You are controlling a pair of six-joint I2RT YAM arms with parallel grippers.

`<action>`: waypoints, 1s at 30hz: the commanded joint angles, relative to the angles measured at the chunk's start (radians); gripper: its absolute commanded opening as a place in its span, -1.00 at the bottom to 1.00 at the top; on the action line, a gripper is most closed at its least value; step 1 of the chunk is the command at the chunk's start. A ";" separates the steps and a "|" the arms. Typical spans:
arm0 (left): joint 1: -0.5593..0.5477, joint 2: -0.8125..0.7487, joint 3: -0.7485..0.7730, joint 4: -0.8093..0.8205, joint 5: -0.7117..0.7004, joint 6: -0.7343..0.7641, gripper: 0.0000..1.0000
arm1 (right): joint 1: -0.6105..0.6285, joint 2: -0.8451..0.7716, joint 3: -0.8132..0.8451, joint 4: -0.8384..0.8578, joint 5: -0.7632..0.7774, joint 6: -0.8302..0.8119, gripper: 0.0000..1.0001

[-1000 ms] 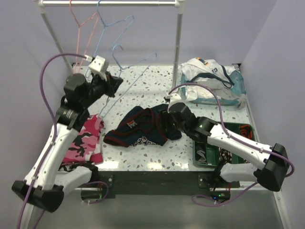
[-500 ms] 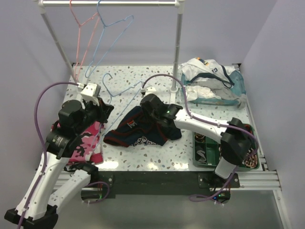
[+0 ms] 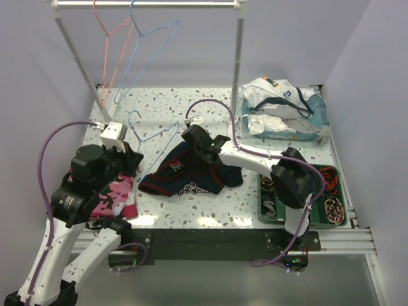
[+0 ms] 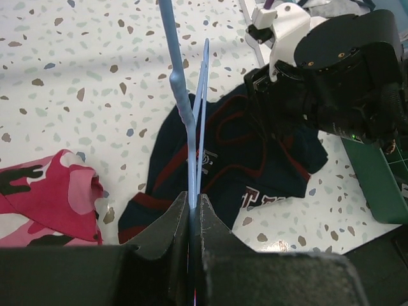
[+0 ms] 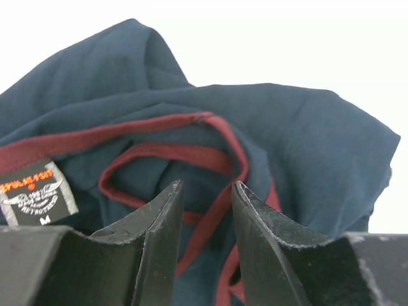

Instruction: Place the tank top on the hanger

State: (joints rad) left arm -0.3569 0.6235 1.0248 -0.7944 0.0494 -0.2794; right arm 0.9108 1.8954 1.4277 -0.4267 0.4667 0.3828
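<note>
Progress first, from the overhead view: the tank top (image 3: pixel 191 173) lies crumpled on the table (image 3: pixel 210 105), between my two arms, and no part of it is on the hanger (image 3: pixel 153 135). I judge the job barely begun. One tool is in hand, but threading and hanging are both left. My left gripper (image 3: pixel 131 159) holds that light blue hanger up, just off the top's left edge, and my right gripper (image 3: pixel 209 144) sits over the top's far edge.

Counting here:
- one tank top
- three wire hangers in all: mine, a spare blue hanger (image 3: pixel 151 35) and a pink hanger (image 3: pixel 107 33), both on the rail (image 3: pixel 146 4)
- one camouflage cloth (image 3: pixel 118 191) beside my left arm
- a heap of white garments (image 3: pixel 280 102), number unclear
- one green tray (image 3: pixel 315 173)

From my left wrist, the fingers are clamped tight on the hanger's (image 4: pixel 185 108) thin wire, which rises away from me over the navy cloth (image 4: pixel 223 159). One strip of camouflage shows at the lower left.

From my right wrist, the jaws stand parted with a narrow gap. They are poised at the tank top's (image 5: pixel 287 140) dark red neck trim and grip nothing that I can see. One sewn label (image 5: pixel 38 191) shows to the left.
</note>
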 commanded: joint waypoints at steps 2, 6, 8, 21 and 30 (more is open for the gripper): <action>-0.004 -0.011 0.023 -0.022 0.013 -0.015 -1.00 | -0.004 -0.025 0.031 -0.012 0.108 -0.012 -0.21; -0.005 -0.007 0.023 -0.040 0.036 -0.009 -1.00 | -0.004 -0.041 0.019 0.009 0.104 -0.018 -0.20; -0.004 -0.004 0.021 -0.040 0.049 -0.007 -1.00 | -0.004 -0.018 0.042 0.002 0.098 -0.018 -0.22; -0.004 0.038 0.015 -0.037 0.090 0.002 -1.00 | -0.013 0.054 0.123 -0.013 0.108 -0.056 -0.54; -0.004 0.042 0.008 -0.049 0.098 0.014 -1.00 | -0.013 0.037 0.093 -0.006 0.096 -0.065 -0.46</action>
State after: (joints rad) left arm -0.3569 0.6647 1.0248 -0.8547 0.1268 -0.2771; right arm 0.9020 1.9503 1.5078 -0.4412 0.5415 0.3309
